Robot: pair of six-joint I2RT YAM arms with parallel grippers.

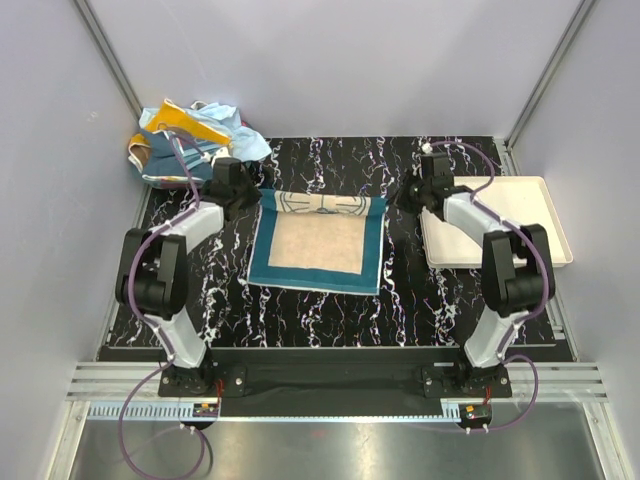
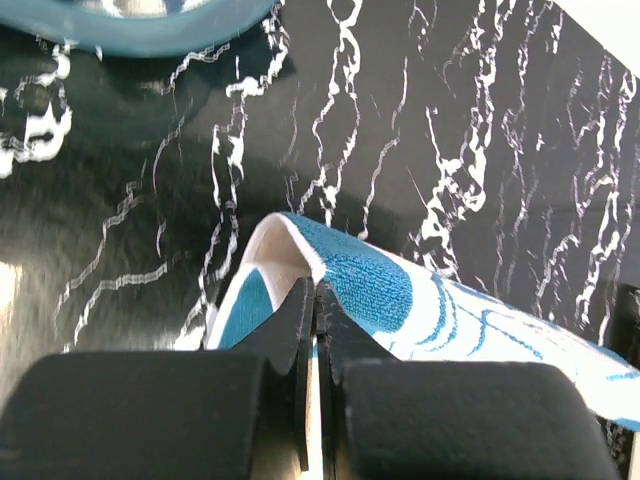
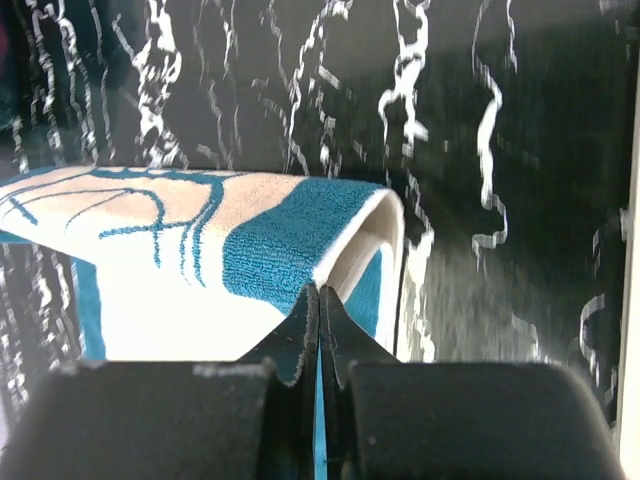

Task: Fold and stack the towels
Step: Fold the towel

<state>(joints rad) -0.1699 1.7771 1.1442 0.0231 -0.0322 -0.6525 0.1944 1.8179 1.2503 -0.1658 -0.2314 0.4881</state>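
A teal towel with a beige centre (image 1: pixel 318 245) lies spread in the middle of the black marbled table. Its far edge is lifted and curls toward me, showing the line-printed underside. My left gripper (image 1: pixel 258 199) is shut on the towel's far left corner, with the cloth (image 2: pixel 372 288) pinched between the closed fingertips (image 2: pixel 316 291). My right gripper (image 1: pixel 396 200) is shut on the far right corner, its tips (image 3: pixel 319 293) clamping the folded-over teal border (image 3: pixel 275 245). The near edge of the towel rests flat on the table.
A loose heap of other towels (image 1: pixel 188 140), light blue, orange-yellow and teal, sits at the back left corner. A white tray (image 1: pixel 530 205) stands on the right side of the table. Grey walls close in the left, back and right.
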